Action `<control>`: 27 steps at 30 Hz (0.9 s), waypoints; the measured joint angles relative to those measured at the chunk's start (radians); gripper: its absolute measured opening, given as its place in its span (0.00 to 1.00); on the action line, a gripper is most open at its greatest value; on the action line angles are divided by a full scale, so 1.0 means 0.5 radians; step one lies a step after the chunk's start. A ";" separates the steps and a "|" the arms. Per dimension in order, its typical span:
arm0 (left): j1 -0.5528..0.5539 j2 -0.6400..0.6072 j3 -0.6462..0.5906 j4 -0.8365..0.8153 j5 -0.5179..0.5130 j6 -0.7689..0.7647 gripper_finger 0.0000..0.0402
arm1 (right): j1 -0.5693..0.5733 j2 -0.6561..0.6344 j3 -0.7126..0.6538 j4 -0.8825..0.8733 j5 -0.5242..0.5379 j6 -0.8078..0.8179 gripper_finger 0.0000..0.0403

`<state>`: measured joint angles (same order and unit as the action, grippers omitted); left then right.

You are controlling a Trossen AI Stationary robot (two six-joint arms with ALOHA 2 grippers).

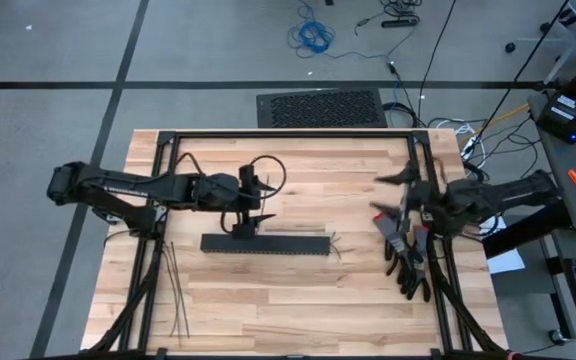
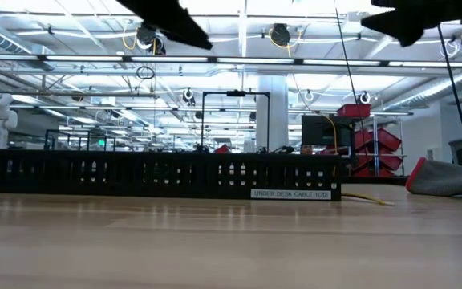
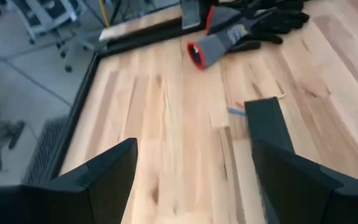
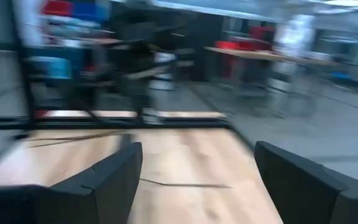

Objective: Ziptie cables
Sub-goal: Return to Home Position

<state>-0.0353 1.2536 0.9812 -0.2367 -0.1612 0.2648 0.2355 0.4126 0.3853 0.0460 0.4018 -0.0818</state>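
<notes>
Beside the right gripper (image 1: 383, 196) lie gloves (image 1: 409, 266); black duct (image 1: 268, 243) by left gripper (image 1: 248, 224)

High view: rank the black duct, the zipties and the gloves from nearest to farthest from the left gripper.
Measured from the left gripper, which is open:
1. Black duct: right beside the gripper, in the middle.
2. Zipties: toward the picture's lower left.
3. Gloves: far right, across the duct.
</notes>
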 joint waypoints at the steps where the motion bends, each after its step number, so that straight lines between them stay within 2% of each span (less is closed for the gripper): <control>1: 0.000 -0.025 -0.030 -0.002 -0.013 -0.041 0.78 | -0.002 -0.051 0.043 -0.122 0.101 0.009 0.76; 3: 0.000 -0.080 -0.101 0.009 -0.035 -0.094 0.78 | -0.020 -0.111 0.125 -0.335 0.297 0.090 0.76; 6: 0.000 -0.186 -0.258 0.013 -0.070 -0.109 0.78 | -0.052 -0.134 0.208 -0.561 0.452 0.235 0.76; 8: 0.002 -0.273 -0.395 0.041 -0.129 -0.213 0.78 | -0.055 -0.134 0.231 -0.642 0.461 0.252 0.76; 10: 0.014 -0.391 -0.552 0.186 -0.216 -0.303 0.78 | -0.060 -0.129 0.230 -0.769 0.465 0.249 0.76; 13: 0.018 -0.632 -0.851 0.424 -0.233 -0.308 0.78 | -0.096 -0.120 0.201 -0.991 0.458 0.354 0.76; 20: 0.017 -1.253 -1.399 0.796 -0.052 -0.350 0.78 | -0.108 -0.118 -0.137 -0.447 0.151 0.402 0.76; 24: 0.017 -1.509 -1.580 0.846 -0.037 -0.360 0.78 | -0.116 -0.117 -0.414 -0.107 0.102 0.395 0.76; 27: 0.017 -1.616 -1.652 0.856 -0.037 -0.348 0.78 | -0.125 -0.116 -0.638 0.322 -0.024 0.343 0.76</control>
<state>-0.0269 0.4454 0.1551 0.1912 -0.1795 0.0909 0.1731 0.3544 0.0662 0.2072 0.3898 0.0896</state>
